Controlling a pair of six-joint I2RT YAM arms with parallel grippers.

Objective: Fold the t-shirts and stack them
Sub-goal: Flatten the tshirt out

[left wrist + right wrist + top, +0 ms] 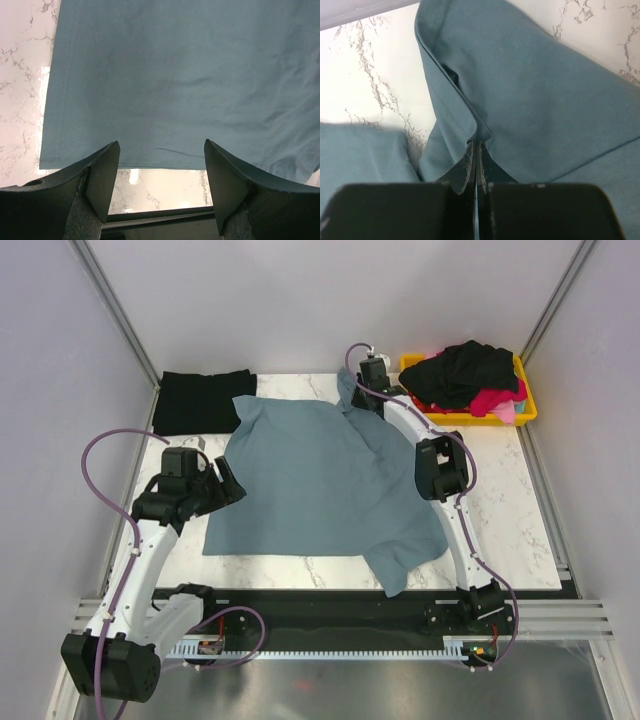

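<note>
A slate blue-grey t-shirt lies spread across the middle of the marble table, one sleeve trailing to the near right. My right gripper is at the shirt's far right corner, shut on a bunched fold of the blue-grey shirt; its fingertips are pressed together. My left gripper is open and empty at the shirt's left edge, and its wrist view shows the hem above the open fingers. A folded black t-shirt lies at the far left.
A yellow bin at the far right holds a heap of black and pink-red shirts. A black rail runs along the table's near edge. Grey walls close in the left, right and back.
</note>
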